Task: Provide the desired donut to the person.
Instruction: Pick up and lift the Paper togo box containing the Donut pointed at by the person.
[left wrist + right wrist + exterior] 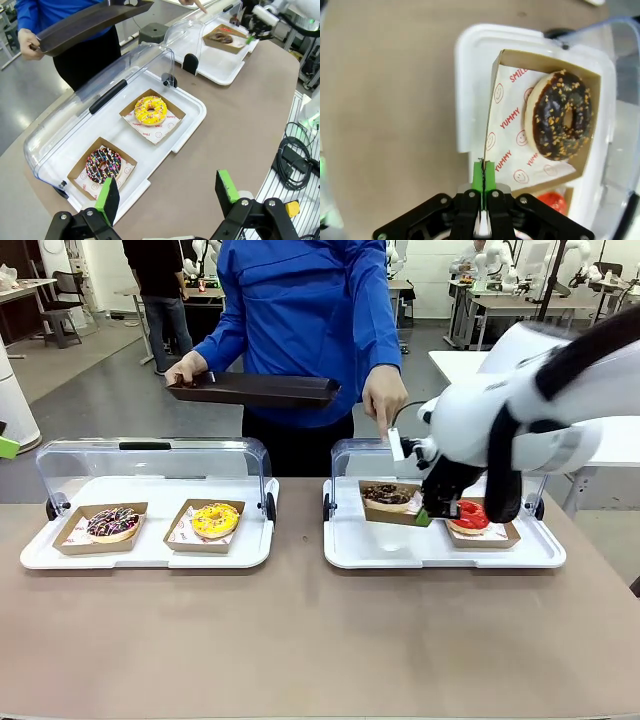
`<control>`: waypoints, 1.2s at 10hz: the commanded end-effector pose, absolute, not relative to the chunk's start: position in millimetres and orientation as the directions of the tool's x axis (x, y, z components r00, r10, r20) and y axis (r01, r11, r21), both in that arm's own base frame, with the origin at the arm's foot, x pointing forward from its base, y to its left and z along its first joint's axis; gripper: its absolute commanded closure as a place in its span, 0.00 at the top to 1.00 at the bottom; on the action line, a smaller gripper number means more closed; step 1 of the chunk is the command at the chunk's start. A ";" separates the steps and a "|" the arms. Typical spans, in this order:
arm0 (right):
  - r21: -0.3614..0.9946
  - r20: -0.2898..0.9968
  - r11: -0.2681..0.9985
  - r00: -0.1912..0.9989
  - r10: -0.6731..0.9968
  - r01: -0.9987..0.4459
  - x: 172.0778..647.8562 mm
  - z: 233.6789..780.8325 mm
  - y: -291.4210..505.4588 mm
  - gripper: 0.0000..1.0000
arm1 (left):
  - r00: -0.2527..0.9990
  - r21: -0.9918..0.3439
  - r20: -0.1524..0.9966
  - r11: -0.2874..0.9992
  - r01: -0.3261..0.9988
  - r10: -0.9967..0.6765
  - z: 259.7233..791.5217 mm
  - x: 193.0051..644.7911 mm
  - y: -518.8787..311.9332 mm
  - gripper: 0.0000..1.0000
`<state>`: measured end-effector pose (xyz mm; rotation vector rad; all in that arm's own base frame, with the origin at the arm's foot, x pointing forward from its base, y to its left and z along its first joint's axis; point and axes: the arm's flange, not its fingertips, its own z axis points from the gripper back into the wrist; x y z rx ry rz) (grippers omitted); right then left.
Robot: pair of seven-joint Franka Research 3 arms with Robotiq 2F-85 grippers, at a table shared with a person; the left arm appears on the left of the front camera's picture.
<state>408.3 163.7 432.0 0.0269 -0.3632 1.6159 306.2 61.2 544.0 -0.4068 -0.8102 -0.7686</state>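
Right gripper [483,172] pinches the paper box [492,100] of the chocolate donut [560,115].

In the right wrist view its green pads are pressed together on the box's near wall, and the nut-topped donut lies inside at one o'clock from them, above the white tray [380,550]. In the front view the person's hand [384,395] points down at twelve o'clock of that donut. The left gripper [169,192] hangs wide and empty over the table, with the yellow donut [151,110] at twelve o'clock.
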 end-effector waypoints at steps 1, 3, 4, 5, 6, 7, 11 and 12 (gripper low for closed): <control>-0.217 0.280 -0.055 -0.117 0.953 -0.975 347.0 480.0 136.4 0.00 | 0.448 -0.048 0.775 0.665 0.746 -0.446 544.1 306.6 61.5 1.00; -0.263 0.219 -0.047 -0.107 0.970 -0.964 301.7 518.3 129.0 0.00 | 0.448 -0.048 0.775 0.665 0.746 -0.446 544.1 306.6 61.5 1.00; -0.303 0.205 -0.049 -0.115 0.972 -0.952 283.2 533.8 126.6 0.00 | 0.448 -0.048 0.775 0.665 0.746 -0.446 544.1 306.6 61.5 1.00; -0.319 0.204 -0.049 -0.120 0.972 -0.946 274.0 540.5 126.1 0.00 | 0.448 -0.048 0.775 0.665 0.746 -0.446 544.1 306.6 61.5 1.00; -0.354 0.206 -0.026 -0.106 0.973 -0.935 271.2 543.6 127.0 0.00 | 0.448 -0.048 0.775 0.665 0.746 -0.446 544.1 306.6 61.5 1.00; -0.386 0.225 0.008 -0.086 0.971 -0.922 276.7 543.3 130.3 0.00 | 0.448 -0.048 0.775 0.665 0.746 -0.446 544.1 306.6 61.5 1.00; -0.361 0.218 -0.030 -0.116 0.969 -0.932 270.9 562.6 125.0 0.00 | 0.448 -0.048 0.775 0.665 0.746 -0.446 544.1 306.6 61.5 1.00; -0.361 0.218 -0.030 -0.116 0.969 -0.932 270.9 562.6 125.0 0.00 | 0.448 -0.048 0.775 0.665 0.746 -0.446 544.1 306.6 61.5 1.00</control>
